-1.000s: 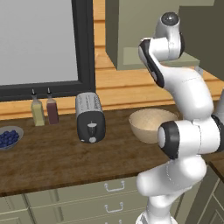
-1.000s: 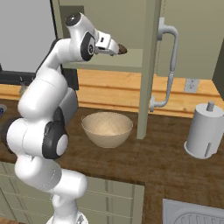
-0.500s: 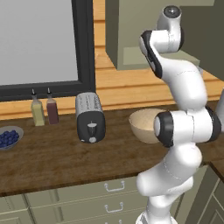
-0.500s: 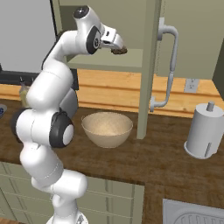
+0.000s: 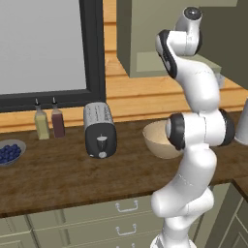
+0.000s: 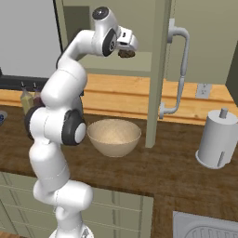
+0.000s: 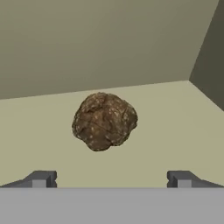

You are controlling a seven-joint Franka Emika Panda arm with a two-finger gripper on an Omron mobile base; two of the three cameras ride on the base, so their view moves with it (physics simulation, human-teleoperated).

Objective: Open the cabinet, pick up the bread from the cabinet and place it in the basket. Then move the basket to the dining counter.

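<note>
The olive-green cabinet (image 6: 160, 69) stands open, its door edge-on with the silver bar handle (image 6: 182, 69) facing right. The bread (image 7: 105, 120), a dark-brown lump, lies on the cabinet shelf (image 7: 175, 131). My gripper (image 7: 111, 179) is open, higher than the bread (image 6: 125, 53) and just short of it, one fingertip (image 7: 41, 178) to each side and not touching. In the right base view the gripper (image 6: 130, 48) reaches into the cabinet from the left. The tan basket (image 6: 114, 137) sits on the wooden worktop below, and the basket (image 5: 157, 140) lies partly behind my arm. The dining counter is out of view.
A dark toaster (image 5: 99, 131), two bottles (image 5: 48, 123) and a small bowl of blueberries (image 5: 9, 152) stand left of the basket. A paper-towel roll (image 6: 216, 144) stands to the right, with a sink (image 6: 209, 228) at the near right corner. The open door hangs over the worktop beside the basket.
The arm has stretched upward and the hand has pushed further into the cabinet, closing on the bread. The bread, basket and door have stayed put. The jaws stay wide.
</note>
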